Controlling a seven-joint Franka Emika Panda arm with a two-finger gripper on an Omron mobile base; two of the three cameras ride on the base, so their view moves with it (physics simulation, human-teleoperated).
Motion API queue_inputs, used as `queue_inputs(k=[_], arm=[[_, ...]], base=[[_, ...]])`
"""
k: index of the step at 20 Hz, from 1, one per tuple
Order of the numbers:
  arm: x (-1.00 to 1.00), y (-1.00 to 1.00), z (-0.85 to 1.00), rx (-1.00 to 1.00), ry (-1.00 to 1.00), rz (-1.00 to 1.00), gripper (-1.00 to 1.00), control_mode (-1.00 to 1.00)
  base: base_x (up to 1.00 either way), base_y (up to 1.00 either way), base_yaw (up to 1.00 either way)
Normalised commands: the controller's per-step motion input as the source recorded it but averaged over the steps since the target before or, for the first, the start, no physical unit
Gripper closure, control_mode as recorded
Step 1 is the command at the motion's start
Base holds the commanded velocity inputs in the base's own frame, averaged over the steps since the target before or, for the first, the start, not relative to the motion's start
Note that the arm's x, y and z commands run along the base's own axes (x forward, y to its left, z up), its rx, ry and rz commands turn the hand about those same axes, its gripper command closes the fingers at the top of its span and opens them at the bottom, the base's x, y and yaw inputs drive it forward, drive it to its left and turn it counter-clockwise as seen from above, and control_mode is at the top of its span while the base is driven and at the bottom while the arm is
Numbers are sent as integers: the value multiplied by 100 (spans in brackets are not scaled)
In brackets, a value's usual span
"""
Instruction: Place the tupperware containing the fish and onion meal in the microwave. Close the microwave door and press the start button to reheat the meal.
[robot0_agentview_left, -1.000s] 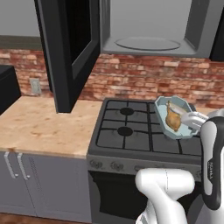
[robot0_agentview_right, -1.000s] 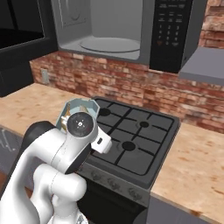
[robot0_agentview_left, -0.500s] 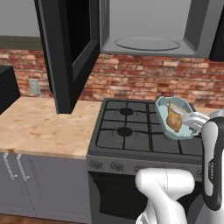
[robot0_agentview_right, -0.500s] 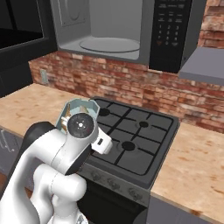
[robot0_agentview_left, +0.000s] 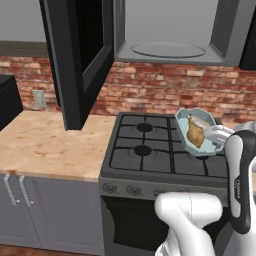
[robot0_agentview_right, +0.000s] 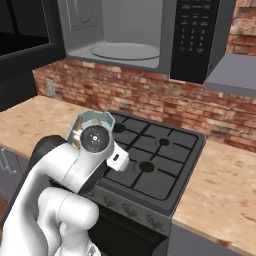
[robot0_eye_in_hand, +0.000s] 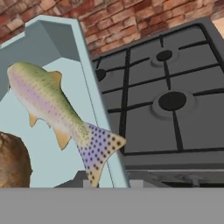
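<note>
1. Left base view: the tub (robot0_agentview_left: 199, 131) hangs tilted above the stove's (robot0_agentview_left: 160, 150) right side, clamped in the gripper (robot0_agentview_left: 216, 134); the microwave (robot0_agentview_left: 170, 35) gapes above.
2. Right base view: the tub's rim (robot0_agentview_right: 95, 118) peeks behind the wrist.
3. Hand view: a fish (robot0_eye_in_hand: 57, 113) lies inside the tub.

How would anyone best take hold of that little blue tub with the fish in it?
By its thin rim, from the side. The tub is shallow and its middle is full of fish, so one wall is the only part to pinch. The tool seems to hold it that way, above the stove.
</note>
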Motion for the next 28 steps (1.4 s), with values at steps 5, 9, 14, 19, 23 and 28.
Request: queue_inputs(k=[5, 9, 14, 19, 23, 28], arm=[[1, 17, 5, -1, -7, 0, 100, -100], [0, 20, 11, -2, -11, 1, 100, -100], [-3, 7, 24, -2, -11, 4, 100, -100], [-1, 15, 59, -5, -13, 2, 100, -100], [8, 25, 77, -8, -1, 0, 100, -100], [24, 15, 69, -8, 2, -1, 100, -100]], base=[[0, 0, 0], [0, 0, 0], [0, 0, 0], [0, 0, 0], [0, 0, 0], [0, 0, 0]])
